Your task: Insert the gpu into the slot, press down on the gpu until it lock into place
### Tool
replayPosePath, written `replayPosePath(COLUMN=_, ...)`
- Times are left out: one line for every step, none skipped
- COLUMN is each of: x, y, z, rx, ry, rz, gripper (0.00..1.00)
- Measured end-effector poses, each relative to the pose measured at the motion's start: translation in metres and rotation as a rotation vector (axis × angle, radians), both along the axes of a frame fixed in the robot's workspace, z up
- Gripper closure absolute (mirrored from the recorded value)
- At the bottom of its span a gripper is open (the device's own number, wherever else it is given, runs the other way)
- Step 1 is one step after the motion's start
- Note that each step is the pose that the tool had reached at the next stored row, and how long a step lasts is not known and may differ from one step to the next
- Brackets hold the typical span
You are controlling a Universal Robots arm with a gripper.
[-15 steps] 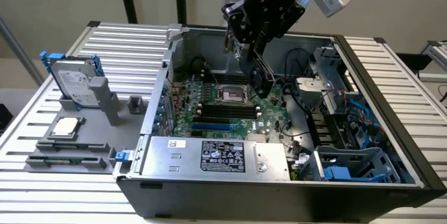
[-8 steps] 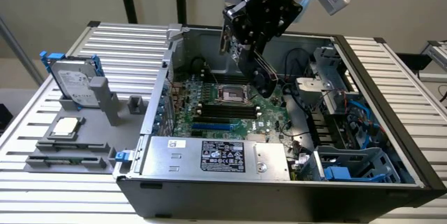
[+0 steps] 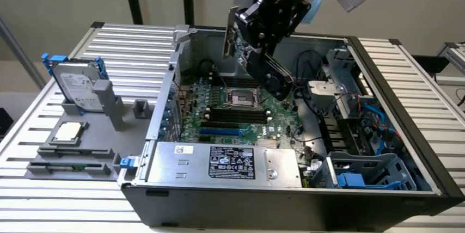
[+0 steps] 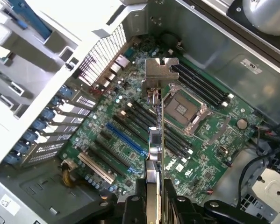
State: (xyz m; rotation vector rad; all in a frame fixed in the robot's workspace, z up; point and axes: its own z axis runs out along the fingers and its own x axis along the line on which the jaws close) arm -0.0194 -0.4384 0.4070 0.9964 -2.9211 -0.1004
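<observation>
The gpu (image 3: 234, 32), held in the claw (image 4: 154, 198), hangs above the motherboard (image 3: 251, 114), which lies inside the case (image 3: 407, 151) on the surface (image 3: 43, 211). The slot (image 3: 220, 132) sits on the motherboard, below and apart from the gpu and behind the power supply (image 3: 225, 162). A hard drive (image 3: 76, 89) stands outside the case, at the exterior view's left.

Bright-blue slot (image 4: 126, 139), green motherboard (image 4: 214, 135), silver-bracketed gpu (image 4: 159, 79), black memory slots (image 4: 203, 88)

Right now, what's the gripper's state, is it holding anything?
Gripper: shut on the gpu, held in the air, not in the slot.
</observation>
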Motion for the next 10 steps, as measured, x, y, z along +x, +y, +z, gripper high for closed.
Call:
replayPosePath(x=0.0000, y=0.0000, z=0.0000, rx=0.0004, ry=-0.0005, rz=0.019, gripper=0.74)
replayPosePath(x=0.0000, y=0.0000, z=0.0000, rx=0.0009, ry=-0.0010, rz=0.037, gripper=0.74)
replayPosePath(x=0.0000, y=0.0000, z=0.0000, rx=0.0013, ry=-0.0015, rz=0.055, gripper=0.74)
replayPosePath(x=0.0000, y=0.0000, z=0.0000, rx=0.0017, ry=-0.0021, rz=0.073, gripper=0.74)
replayPosePath(x=0.0000, y=0.0000, z=-0.0001, rx=0.0022, ry=-0.0026, rz=0.091, gripper=0.74)
replayPosePath(x=0.0000, y=0.0000, z=0.0000, rx=0.0026, ry=-0.0031, rz=0.109, gripper=0.74)
replayPosePath(x=0.0001, y=0.0000, z=-0.0001, rx=0.0031, ry=-0.0038, rz=0.128, gripper=0.74)
replayPosePath(x=0.0000, y=0.0000, z=0.0000, rx=0.0036, ry=-0.0044, rz=0.146, gripper=0.74)
replayPosePath(x=0.0000, y=0.0000, z=-0.0001, rx=0.0041, ry=-0.0050, rz=0.164, gripper=0.74)
replayPosePath(x=0.0000, y=0.0000, z=0.0000, rx=0.0046, ry=-0.0057, rz=0.182, gripper=0.74)
